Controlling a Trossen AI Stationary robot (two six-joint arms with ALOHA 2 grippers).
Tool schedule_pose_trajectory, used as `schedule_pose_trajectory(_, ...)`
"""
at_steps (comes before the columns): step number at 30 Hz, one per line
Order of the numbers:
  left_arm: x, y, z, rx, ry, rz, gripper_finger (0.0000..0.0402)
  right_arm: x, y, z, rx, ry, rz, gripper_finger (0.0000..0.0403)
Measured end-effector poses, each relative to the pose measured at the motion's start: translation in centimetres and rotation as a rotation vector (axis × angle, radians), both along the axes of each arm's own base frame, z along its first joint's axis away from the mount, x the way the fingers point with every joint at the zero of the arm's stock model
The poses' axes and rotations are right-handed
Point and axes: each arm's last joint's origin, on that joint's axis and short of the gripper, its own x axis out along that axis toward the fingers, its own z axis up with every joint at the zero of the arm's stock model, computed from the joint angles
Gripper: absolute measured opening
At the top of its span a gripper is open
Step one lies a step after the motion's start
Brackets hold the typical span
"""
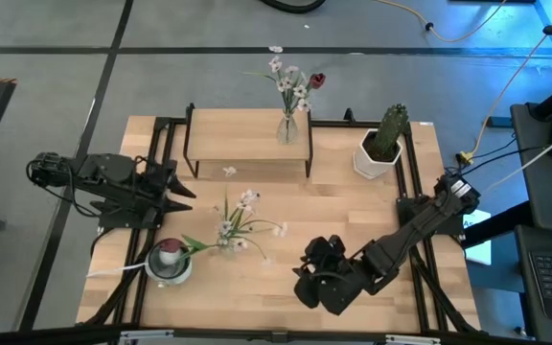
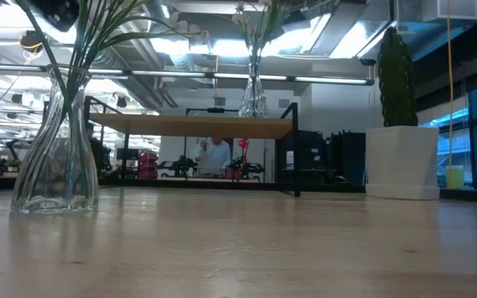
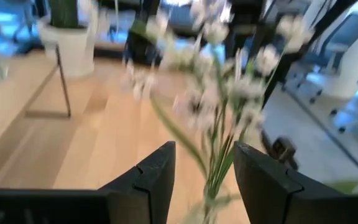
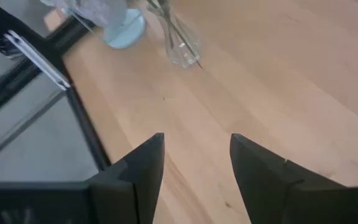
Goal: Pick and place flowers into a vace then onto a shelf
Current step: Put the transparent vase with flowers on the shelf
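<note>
A clear glass vase [image 2: 52,157] stands on the table's near left part and holds white-blossom flowers [image 1: 236,226] on thin green stems. My left gripper [image 1: 182,194] is open and hovers just left of these flowers. In its wrist view the blossoms [image 3: 229,93] fill the space ahead of my left gripper [image 3: 204,168], and the stems show in the gap between the fingers, farther off. A second vase with white and dark red flowers [image 1: 292,91] stands on the shelf [image 1: 247,137]. My right gripper [image 1: 311,273] waits open over the near right part of the table.
A green cactus in a white pot [image 1: 381,146] stands right of the shelf, near the far right corner. A round white dish-like object [image 1: 169,262] lies beside the near vase [image 4: 182,46], by the left near edge. Bare wood [image 1: 353,211] lies between shelf and right arm.
</note>
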Motion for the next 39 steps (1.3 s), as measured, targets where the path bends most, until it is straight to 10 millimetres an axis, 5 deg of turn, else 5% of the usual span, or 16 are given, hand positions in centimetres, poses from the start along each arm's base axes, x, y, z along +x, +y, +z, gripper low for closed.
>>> schedule_pose_trajectory(9,0.0,0.1,-2.4,0.109,0.266,0.003,0.0163,0.4,0.0,-1.1,-0.027,0.031,-0.004,0.0185)
schedule_pose_trajectory(23,3.8,-1.3,-4.4,0.130,0.500,-0.183,0.0200,0.9,-0.5,-1.1,-0.028,0.026,-0.015,0.0185)
schedule_pose_trajectory(39,5.8,-1.6,-4.7,0.208,0.404,-0.204,0.0187,1.0,-0.4,-1.0,-0.015,0.008,-0.015,0.0185)
